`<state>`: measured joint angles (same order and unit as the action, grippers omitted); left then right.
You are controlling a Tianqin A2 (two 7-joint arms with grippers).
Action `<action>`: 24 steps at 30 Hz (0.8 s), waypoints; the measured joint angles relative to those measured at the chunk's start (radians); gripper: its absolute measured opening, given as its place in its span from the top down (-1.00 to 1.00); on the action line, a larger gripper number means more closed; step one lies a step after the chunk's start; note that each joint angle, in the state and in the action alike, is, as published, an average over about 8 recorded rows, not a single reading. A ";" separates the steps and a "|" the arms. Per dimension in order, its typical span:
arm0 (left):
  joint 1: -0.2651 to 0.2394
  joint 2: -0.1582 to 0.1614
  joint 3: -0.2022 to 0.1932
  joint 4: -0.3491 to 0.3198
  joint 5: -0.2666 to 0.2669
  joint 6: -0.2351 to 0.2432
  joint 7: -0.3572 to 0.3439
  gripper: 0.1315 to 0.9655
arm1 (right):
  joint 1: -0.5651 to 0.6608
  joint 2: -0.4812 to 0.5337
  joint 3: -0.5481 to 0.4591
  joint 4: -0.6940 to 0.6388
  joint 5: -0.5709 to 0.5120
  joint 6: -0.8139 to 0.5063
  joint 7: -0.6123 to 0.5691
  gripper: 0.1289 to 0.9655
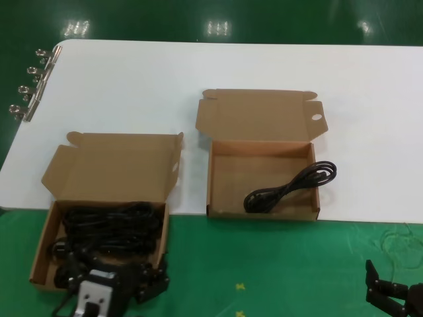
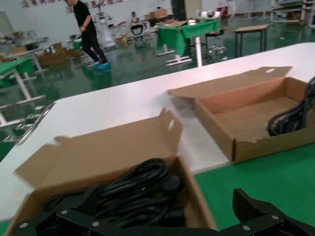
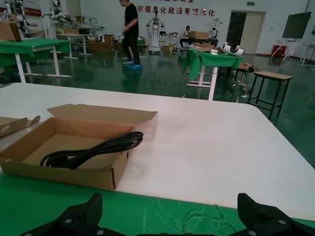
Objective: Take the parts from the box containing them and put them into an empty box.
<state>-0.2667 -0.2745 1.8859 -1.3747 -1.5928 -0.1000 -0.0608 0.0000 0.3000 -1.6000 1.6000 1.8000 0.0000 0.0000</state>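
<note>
The box containing the parts (image 1: 41,254) sits at the near left with its lid (image 1: 112,165) open, and several coiled black power cords (image 1: 109,228) fill it. My left gripper (image 1: 114,272) hovers open over that box's near edge, and its wrist view shows the cords (image 2: 133,191) just beyond the spread fingers (image 2: 248,206). To the right stands the other box (image 1: 261,211), whose lid tab has a round hole (image 1: 317,117). One black cord (image 1: 291,185) lies in it, its end hanging over the right wall. My right gripper (image 1: 390,294) is parked open at the near right, holding nothing.
The left box straddles the front edge of the white table (image 1: 132,86), partly on green cloth (image 1: 264,264). Binder clips (image 1: 30,89) stick out from the table's far left edge. A thin loose thread (image 1: 396,241) lies on the cloth near my right gripper.
</note>
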 joint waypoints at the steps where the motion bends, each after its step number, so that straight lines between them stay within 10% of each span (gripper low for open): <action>1: 0.014 -0.001 -0.015 -0.012 -0.011 0.005 0.003 -1.00 | 0.000 0.000 0.000 0.000 0.000 0.000 0.000 -1.00; 15: 0.197 -0.019 -0.211 -0.166 -0.152 0.074 0.045 -1.00 | 0.000 0.000 0.000 0.000 0.000 0.000 0.000 -1.00; 24: 0.211 -0.020 -0.227 -0.178 -0.164 0.079 0.048 -1.00 | 0.000 0.000 0.000 0.000 0.000 0.000 0.000 -1.00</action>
<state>-0.0555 -0.2947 1.6592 -1.5530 -1.7570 -0.0207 -0.0125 0.0000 0.3000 -1.6000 1.6000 1.8000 0.0000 0.0000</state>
